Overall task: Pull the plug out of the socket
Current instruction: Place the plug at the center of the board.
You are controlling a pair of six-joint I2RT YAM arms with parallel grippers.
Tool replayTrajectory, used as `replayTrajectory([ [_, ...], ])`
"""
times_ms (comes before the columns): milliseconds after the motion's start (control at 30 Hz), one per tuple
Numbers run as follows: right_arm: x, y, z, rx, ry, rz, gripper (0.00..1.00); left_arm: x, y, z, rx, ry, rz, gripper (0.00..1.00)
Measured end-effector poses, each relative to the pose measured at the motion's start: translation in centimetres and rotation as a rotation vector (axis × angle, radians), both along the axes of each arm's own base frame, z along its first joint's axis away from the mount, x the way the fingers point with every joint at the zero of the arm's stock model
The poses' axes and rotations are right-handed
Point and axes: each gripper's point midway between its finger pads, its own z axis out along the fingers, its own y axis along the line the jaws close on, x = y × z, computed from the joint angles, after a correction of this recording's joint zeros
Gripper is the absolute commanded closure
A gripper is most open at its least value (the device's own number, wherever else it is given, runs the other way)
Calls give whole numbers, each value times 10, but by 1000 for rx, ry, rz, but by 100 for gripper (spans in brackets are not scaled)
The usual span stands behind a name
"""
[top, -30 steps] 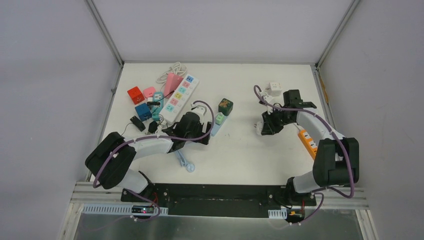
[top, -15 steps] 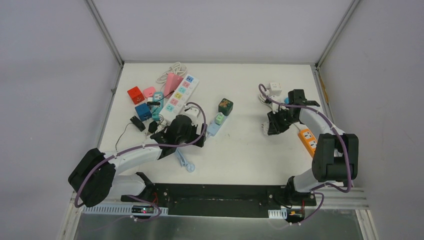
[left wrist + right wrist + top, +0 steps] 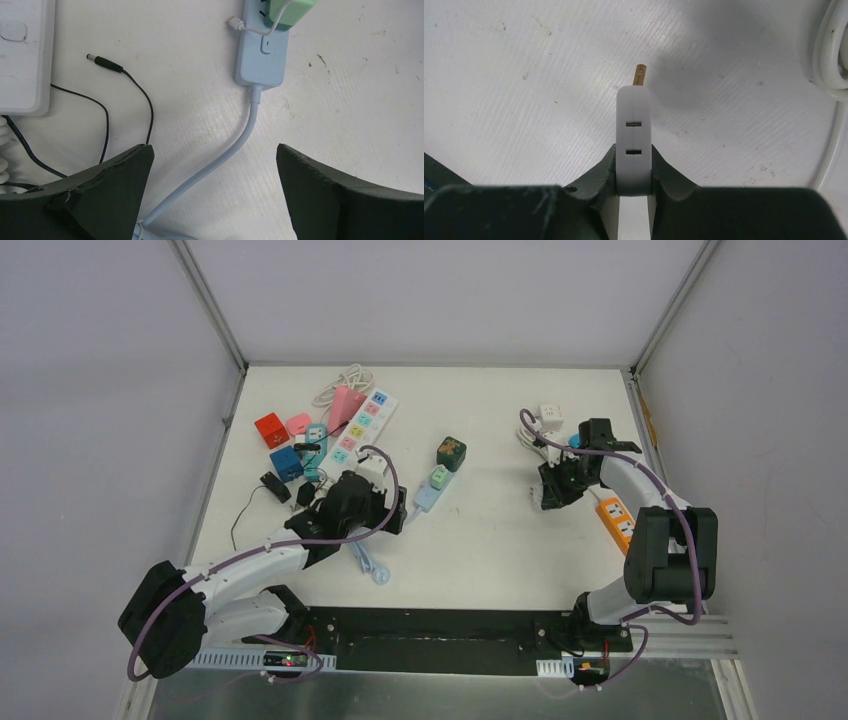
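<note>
My left claw (image 3: 212,150) stood wide open and held nothing. Under it, a loose black wire (image 3: 135,92) lay on the left, and to the right of it ran the cable (image 3: 235,145) of the blue strip (image 3: 261,60), with a green plug (image 3: 290,12) seated in that strip. My right claw (image 3: 634,150) was closed on a white plug (image 3: 634,120), free of any socket, its brass pin (image 3: 639,75) pointing forward above the table (image 3: 524,75).

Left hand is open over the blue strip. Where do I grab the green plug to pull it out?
Probably take the green plug by its two side faces, where it stands proud of the light blue power strip, coming from above with the open left hand. Keep clear of the thin white cable on its near face.
</note>
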Motion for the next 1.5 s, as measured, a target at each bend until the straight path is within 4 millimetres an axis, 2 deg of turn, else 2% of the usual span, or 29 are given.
replayTrajectory([
  [1000,8,-20,-10,-115,-13,-24,93,-9,8,-5,13,17,1,1],
  [1367,17,-35,-18,-242,-40,-35,88,-10,9,-5,10,15,0,1],
  [1500,19,-42,-21,-293,-47,-42,80,-11,9,-6,12,17,1,1],
])
